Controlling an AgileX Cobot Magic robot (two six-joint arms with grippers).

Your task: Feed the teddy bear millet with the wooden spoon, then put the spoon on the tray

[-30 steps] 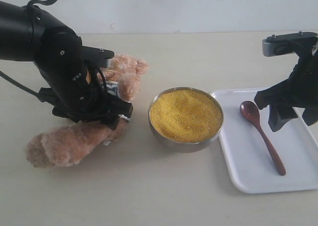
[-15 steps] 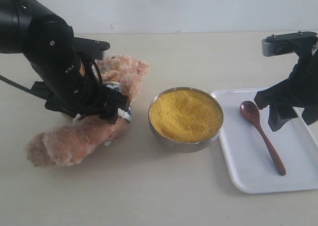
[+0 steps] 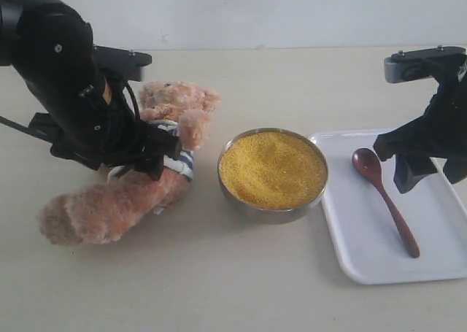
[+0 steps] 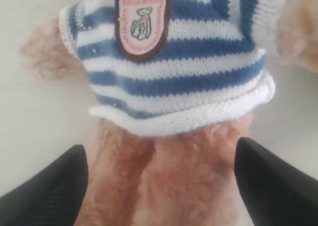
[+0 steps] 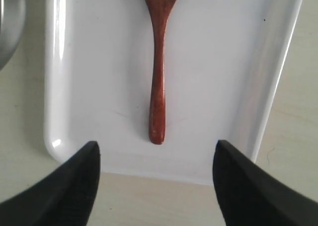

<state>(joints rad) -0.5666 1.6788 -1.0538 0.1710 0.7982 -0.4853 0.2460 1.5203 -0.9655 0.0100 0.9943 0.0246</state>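
Observation:
The teddy bear (image 3: 109,204) lies on the table at the left, its striped shirt (image 4: 174,67) and chest badge facing the left wrist camera. My left gripper (image 3: 157,153) (image 4: 159,146) hangs over its lower body, open, with a finger on each side of the furry legs. The millet (image 3: 271,168) fills a round steel bowl in the middle. The wooden spoon (image 3: 387,208) (image 5: 158,77) lies free on the white tray (image 3: 365,259) (image 5: 99,62) at the right. My right gripper (image 3: 430,173) (image 5: 156,145) hovers open above the spoon's handle end, holding nothing.
The steel bowl's rim (image 5: 10,22) sits close to the tray's left side. Bare beige table (image 3: 219,288) spreads in front of the bear, bowl and tray. A pale wall runs behind the table.
My left arm has drawn back to the left and upward, uncovering the bear's head and striped shirt. The right arm, spoon and bowl have not moved.

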